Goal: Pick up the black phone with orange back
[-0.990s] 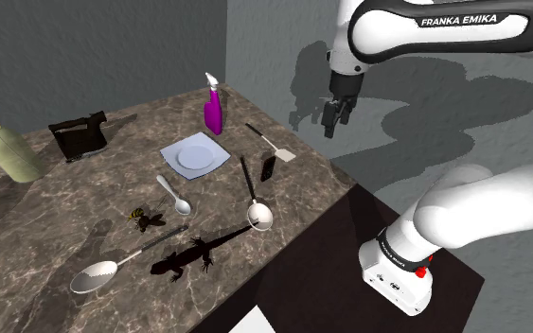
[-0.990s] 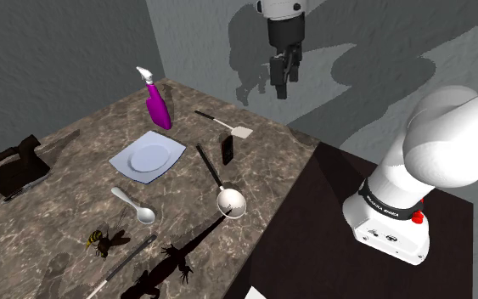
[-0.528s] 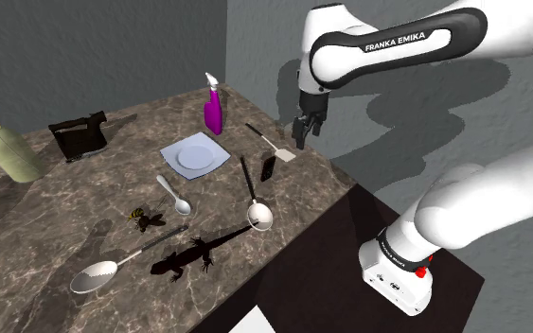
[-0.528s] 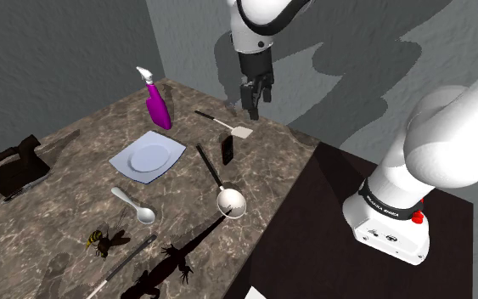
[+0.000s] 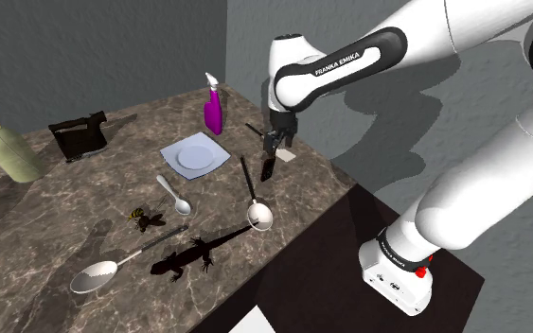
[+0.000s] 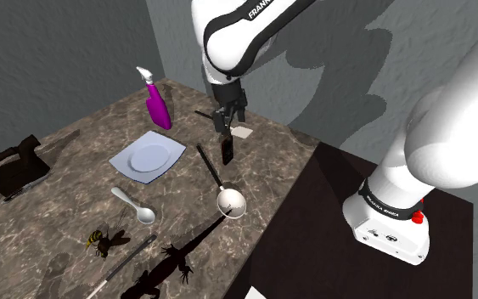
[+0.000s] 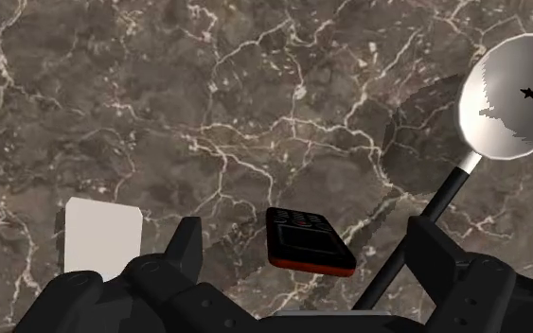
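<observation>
The phone (image 5: 268,169) is a small black slab with an orange edge, standing upright on the dark marble counter (image 5: 56,222) near its right-hand edge. It also shows in the second exterior view (image 6: 227,151). My gripper (image 5: 272,144) hangs a short way above it, pointing down (image 6: 222,121). In the wrist view the phone (image 7: 309,240) is between the two black fingers, which stand wide apart and touch nothing. The gripper (image 7: 307,233) is open and centred over the phone.
A black-handled ladle (image 5: 259,214) lies just beside the phone, its bowl (image 7: 507,95) toward the stand. A white spatula (image 6: 242,132) lies on the phone's other side. Further off stand a white plate (image 5: 195,157), a purple spray bottle (image 5: 213,109), spoons and a toy lizard (image 5: 186,258).
The arm has swung down and to the shoulder view's left, from high beyond the counter's edge to just above the phone. Nothing on the counter has moved.
</observation>
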Controlling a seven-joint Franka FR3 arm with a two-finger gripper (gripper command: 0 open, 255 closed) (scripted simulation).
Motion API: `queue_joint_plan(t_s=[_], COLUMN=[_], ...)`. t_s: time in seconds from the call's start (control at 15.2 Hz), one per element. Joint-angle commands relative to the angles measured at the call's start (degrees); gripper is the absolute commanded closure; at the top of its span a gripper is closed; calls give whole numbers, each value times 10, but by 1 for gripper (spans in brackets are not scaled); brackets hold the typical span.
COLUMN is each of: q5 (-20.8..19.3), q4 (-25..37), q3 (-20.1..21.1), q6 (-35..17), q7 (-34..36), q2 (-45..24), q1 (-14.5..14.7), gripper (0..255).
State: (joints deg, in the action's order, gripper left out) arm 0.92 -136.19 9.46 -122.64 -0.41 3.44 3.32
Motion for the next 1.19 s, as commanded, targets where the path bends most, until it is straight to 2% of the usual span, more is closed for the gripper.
queue_joint_plan(t_s=[0.0,0.66,0.73,1.12], q5=[-5,-17,-17,-17], q4=[25,18,18,18], q3=[5,5,5,5], q6=[-22,-87,-87,-87], q7=[10,20,20,20], q2=[-44,-103,-104,-103], q1=[4,6,6,6], gripper=[0,0,255,255])
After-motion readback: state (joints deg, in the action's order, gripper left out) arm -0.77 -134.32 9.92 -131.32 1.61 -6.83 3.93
